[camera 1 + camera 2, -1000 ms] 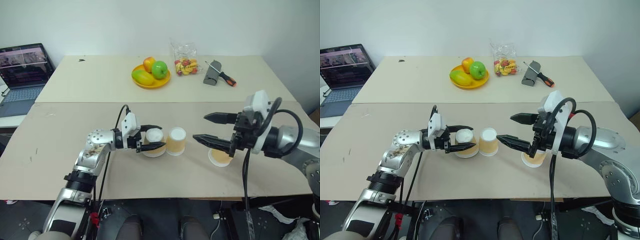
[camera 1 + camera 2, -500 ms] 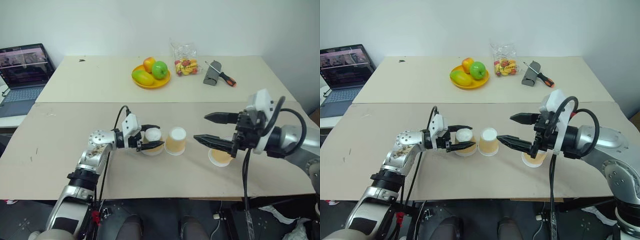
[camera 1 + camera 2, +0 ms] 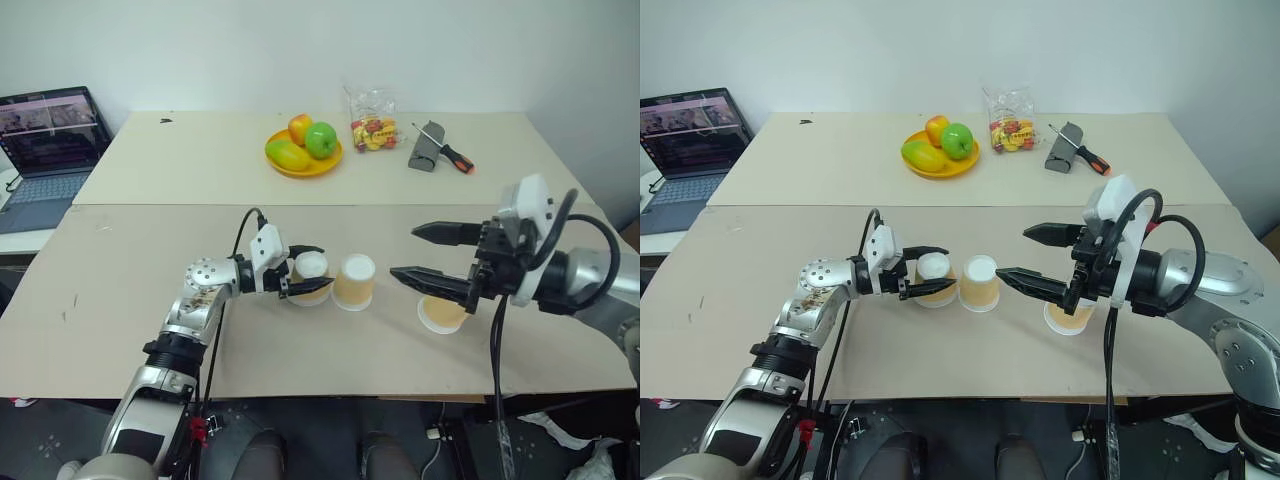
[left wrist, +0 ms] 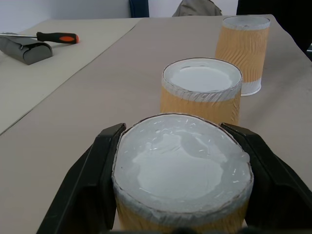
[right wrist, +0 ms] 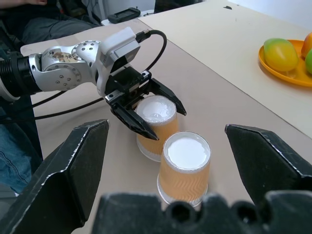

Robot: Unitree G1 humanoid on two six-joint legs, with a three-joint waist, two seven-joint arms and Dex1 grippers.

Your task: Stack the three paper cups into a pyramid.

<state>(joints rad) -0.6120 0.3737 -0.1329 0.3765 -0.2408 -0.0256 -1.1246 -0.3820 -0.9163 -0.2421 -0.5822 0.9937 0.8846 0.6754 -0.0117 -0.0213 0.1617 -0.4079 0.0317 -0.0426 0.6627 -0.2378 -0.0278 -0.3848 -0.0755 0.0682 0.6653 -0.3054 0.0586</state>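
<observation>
Between the earlier frames and this one, little has shifted: the left gripper (image 3: 303,270) with its cup has edged a touch closer to the middle cup, while the right arm has kept its place.

Nearest the robot, on the tan board (image 3: 120,300), all three paper cups stand upside down with their white bases up. The left gripper lies level, pointing toward the robot's right, its two black fingers (image 4: 97,170) clamped on the sides of the left cup (image 3: 311,277). In the left wrist view that cup (image 4: 183,180) sits squeezed between the fingers. Just beside it, and seemingly touching it in the right wrist view, stands the middle cup (image 3: 354,282). The third cup (image 3: 443,314) stands well apart on the robot's right, partly hidden under the right gripper (image 3: 412,252). That gripper hovers above the board with its fingers spread wide apart, holding nothing, aimed toward the middle cup.

Farther back, on the paler table (image 3: 200,150), a yellow plate (image 3: 303,158) holds a mango (image 3: 288,154), a green apple (image 3: 321,140) and a red-yellow apple (image 3: 298,127). Beside it lies a clear bag of sweets (image 3: 372,126), then a screwdriver (image 3: 446,147) resting against a grey block (image 3: 424,157). At the far left edge sits an open laptop (image 3: 45,150).
</observation>
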